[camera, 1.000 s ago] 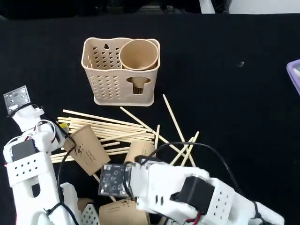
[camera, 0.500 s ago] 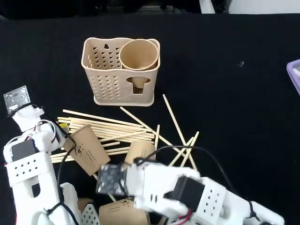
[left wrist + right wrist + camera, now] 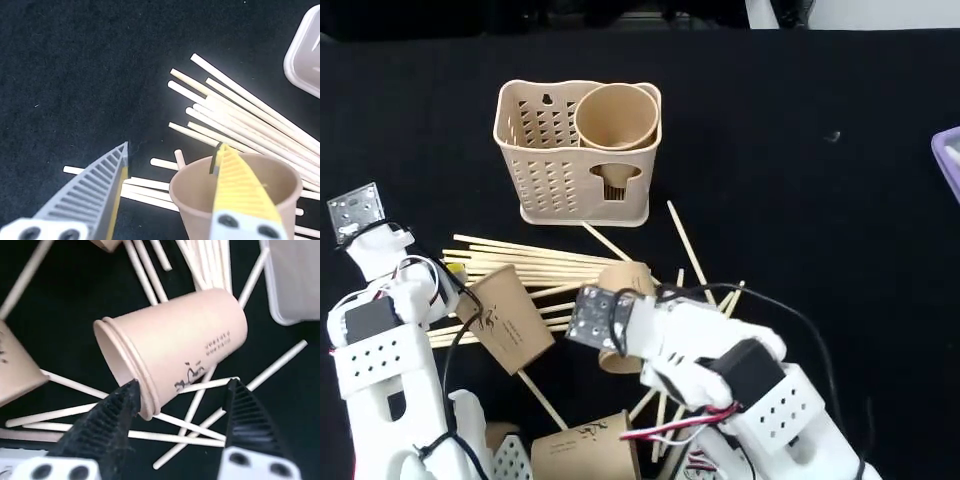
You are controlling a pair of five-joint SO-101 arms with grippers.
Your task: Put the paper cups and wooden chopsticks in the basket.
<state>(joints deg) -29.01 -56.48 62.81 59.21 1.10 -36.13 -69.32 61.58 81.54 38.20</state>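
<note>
Near edge of the table [image 3: 840, 250]: near cup [image 3: 582, 452] lies on its side, untouched.

Left gripper [image 3: 172, 146]: released, jaws wide. The yellow jaw lies over the rim of left cup [image 3: 235, 192] and the grey jaw sits off to the side above bare table. That's no grasp. Can't tell if the yellow jaw is inside the mouth or just above it.

Right gripper [image 3: 182, 387]: also released. The black jaws straddle mid cup [image 3: 172, 352], which lies on its side across loose sticks. One tip is just beside the rim and the other stands off the wall. Looks lined up, not squeezed.

Chopsticks [image 3: 535, 268]: the main bundle is fanned flat on the table between left cup and the basket. A few strays cross under the right arm.

Far: basket [image 3: 550, 160] stands upright, with stowed cup [image 3: 617, 115] standing mouth-up at its right end in the high view.

Status, my read: one cup is in and at least three are out. All the sticks look to be on the table, so it's early and most of the job is left. The likely step in hand is clamping mid cup for the carry to the basket. The sticks under it may shift when it lifts.
</note>
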